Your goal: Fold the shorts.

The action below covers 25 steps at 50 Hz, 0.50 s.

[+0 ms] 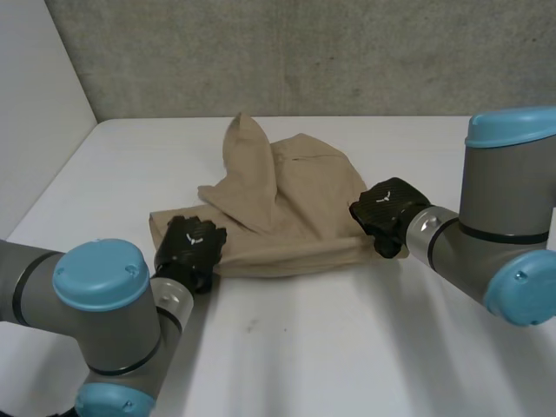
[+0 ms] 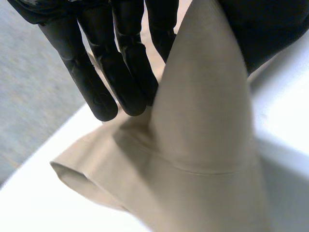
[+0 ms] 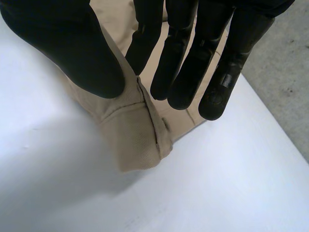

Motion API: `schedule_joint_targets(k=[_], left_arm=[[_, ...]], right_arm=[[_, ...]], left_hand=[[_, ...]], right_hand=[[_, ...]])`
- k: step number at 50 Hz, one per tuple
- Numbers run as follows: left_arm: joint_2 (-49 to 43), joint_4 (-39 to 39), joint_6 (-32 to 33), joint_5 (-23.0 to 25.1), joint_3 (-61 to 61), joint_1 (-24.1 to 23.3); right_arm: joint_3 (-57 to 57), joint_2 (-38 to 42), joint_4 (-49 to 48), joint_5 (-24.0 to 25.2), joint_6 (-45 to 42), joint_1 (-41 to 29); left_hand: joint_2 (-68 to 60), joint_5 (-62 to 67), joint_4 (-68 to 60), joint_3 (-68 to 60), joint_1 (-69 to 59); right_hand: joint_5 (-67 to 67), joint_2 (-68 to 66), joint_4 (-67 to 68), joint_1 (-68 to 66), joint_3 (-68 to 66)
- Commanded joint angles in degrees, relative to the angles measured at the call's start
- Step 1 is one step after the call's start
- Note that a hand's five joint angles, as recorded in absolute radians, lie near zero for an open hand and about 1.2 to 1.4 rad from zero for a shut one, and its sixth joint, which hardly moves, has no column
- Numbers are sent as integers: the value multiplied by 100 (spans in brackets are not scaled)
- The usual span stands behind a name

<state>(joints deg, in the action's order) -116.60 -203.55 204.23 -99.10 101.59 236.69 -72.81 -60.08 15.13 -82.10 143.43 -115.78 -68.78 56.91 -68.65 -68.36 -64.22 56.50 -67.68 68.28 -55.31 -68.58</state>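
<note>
Pinching shorts [image 1: 300, 204], left robot hand [image 1: 191, 247], right one [image 1: 387, 211]

Looks like a robotics lab: bare white desk [image 1: 347, 347], white side panel [image 1: 35, 104], rough grey wall [image 1: 304, 52] behind.

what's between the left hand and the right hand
The shorts: in the head view the tan cloth spans the whole stretch, from the left hand at one end to the right hand at the other.
</note>
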Motion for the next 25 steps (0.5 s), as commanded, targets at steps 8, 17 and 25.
schedule_joint_targets(k=[8, 17, 25], left_arm=[[1604, 2363, -656, 5, 221, -369], [1992, 3445, -1026, 66, 212, -396], [1097, 2620, -991, 5, 2, -203]], right_arm=[[-681, -1251, 1174, 106, -156, 65], [-849, -1393, 1854, 106, -1371, 47], [-339, -181, 529, 1, -1205, -23]], left_hand=[[-1122, 1309, -1135, -1164, -1578], [-1122, 1309, -1135, -1164, -1578], [-1122, 1309, -1135, -1164, -1578]], right_hand=[[1350, -1232, 1172, -2469, -1142], [1350, -1232, 1172, -2469, -1142], [1350, -1232, 1172, -2469, -1142]])
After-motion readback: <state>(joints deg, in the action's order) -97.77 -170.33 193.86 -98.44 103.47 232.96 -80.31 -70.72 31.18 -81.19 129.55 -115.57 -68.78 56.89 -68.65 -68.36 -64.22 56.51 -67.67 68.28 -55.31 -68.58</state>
